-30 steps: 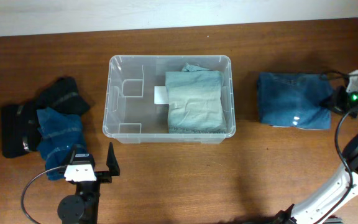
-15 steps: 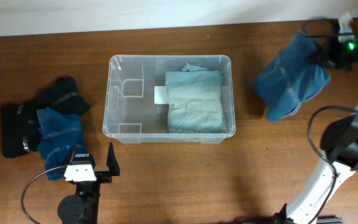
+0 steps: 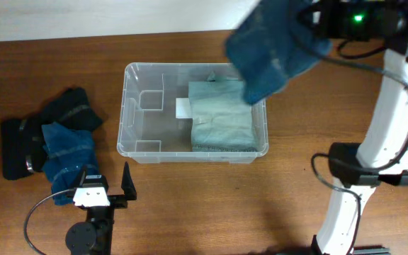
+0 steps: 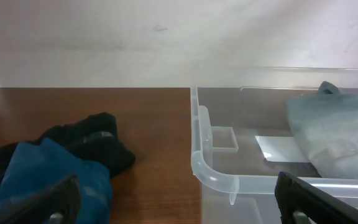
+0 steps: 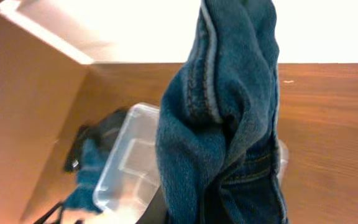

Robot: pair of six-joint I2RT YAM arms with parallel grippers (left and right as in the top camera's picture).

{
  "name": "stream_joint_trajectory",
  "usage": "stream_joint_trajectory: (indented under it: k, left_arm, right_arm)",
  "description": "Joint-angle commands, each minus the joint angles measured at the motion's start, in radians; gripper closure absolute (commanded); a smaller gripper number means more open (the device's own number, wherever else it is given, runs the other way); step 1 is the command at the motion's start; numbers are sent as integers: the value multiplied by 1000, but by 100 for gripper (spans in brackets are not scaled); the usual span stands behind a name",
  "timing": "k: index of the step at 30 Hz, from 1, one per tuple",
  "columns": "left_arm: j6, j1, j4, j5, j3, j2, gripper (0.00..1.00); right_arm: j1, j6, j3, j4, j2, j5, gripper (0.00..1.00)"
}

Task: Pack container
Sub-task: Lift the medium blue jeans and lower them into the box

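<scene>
The clear plastic container (image 3: pixel 134 112) stands at the table's middle with a folded pale green garment (image 3: pixel 222 119) in its right half and a white label (image 3: pixel 183 108) on its base. My right gripper (image 3: pixel 316 15) is shut on dark blue jeans (image 3: pixel 271 46) and holds them in the air over the container's far right corner. The jeans (image 5: pixel 229 124) cover the middle of the right wrist view and hide the fingers. My left gripper (image 3: pixel 105 190) is open and empty at the front left, its fingers (image 4: pixel 179 202) level with the container's near left corner (image 4: pixel 213 168).
A pile of dark clothes (image 3: pixel 44 134) with a blue garment (image 3: pixel 68 152) on it lies left of the container; it also shows in the left wrist view (image 4: pixel 55 168). A white wall runs behind the table.
My right arm has lifted the jeans off the table at the right and swung them left, over the container's far right corner. The left arm has not moved.
</scene>
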Motion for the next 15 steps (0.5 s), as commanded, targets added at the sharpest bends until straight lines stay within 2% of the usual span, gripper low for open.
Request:
stream_joint_trajectory:
  k: [1, 5, 8, 15]
  left_arm:
    - [19, -4, -4, 0, -5, -10, 1]
    - [19, -4, -4, 0, -5, -10, 1]
    - [19, -4, -4, 0, -5, -10, 1]
    - [19, -4, -4, 0, -5, -10, 1]
  right_arm:
    - [90, -79, 30, 3, -56, -50, 96]
    - [184, -201, 5, -27, -54, 79, 96]
    - [246, -343, -27, -27, -54, 106, 96]
    - [341, -510, -132, -28, -54, 207, 96]
